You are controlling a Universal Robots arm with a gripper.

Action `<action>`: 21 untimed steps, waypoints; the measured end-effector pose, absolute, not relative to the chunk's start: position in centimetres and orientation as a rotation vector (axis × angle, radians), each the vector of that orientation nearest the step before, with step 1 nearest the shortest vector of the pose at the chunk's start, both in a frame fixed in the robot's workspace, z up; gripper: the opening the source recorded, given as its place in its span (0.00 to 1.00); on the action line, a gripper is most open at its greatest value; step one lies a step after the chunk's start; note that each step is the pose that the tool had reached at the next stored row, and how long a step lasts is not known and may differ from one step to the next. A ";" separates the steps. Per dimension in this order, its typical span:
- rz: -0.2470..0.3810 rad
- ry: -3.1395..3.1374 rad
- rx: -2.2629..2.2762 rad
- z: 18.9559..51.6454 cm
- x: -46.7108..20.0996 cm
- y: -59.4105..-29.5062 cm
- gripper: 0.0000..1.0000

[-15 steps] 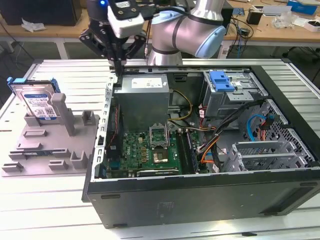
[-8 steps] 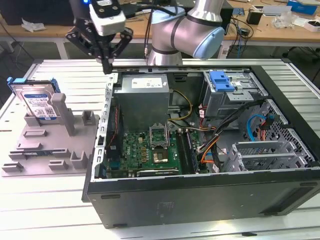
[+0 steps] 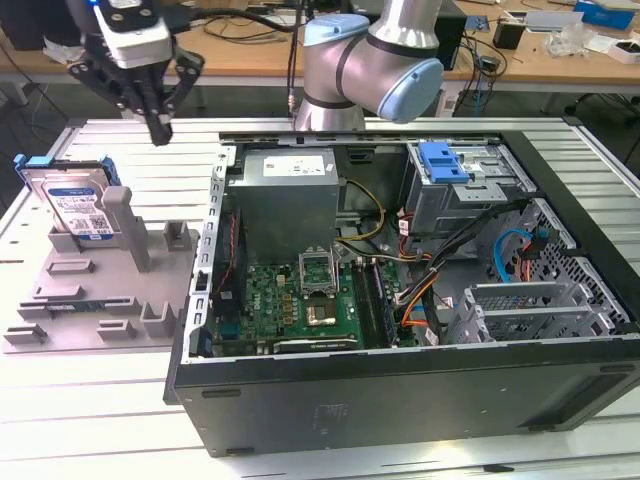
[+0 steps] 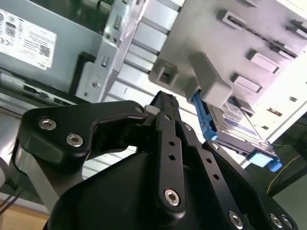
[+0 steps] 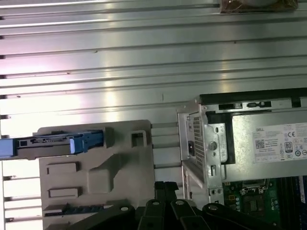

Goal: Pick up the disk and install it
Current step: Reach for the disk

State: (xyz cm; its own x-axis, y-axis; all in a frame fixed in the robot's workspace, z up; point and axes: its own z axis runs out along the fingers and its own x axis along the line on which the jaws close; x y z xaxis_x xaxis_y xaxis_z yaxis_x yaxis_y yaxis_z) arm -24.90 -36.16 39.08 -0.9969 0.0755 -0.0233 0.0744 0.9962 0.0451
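Got the end effector (image 3: 160,133) hanging in the air over by the gray holder (image 3: 100,300), fingers pinched together, gripping nothing. Found the disk (image 3: 75,205) standing on edge in a slot on the holder's side away from the open computer case (image 3: 400,300), apart from the end effector. Case parked just beside the holder, sharing the slatted counter (image 3: 120,420) with it.

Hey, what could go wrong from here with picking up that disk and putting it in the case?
The fingers look shut near the grey fixture. Descending that way might knock the disk, which stands on edge. Loose cables beside the drive bay might snag the disk on insertion.
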 end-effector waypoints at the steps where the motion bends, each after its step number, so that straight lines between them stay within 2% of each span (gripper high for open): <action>1: 0.069 3.114 0.117 39.1 -25.3 -36.1 0.11; 21: 0.069 3.114 0.117 38.1 -37.5 -30.2 0.11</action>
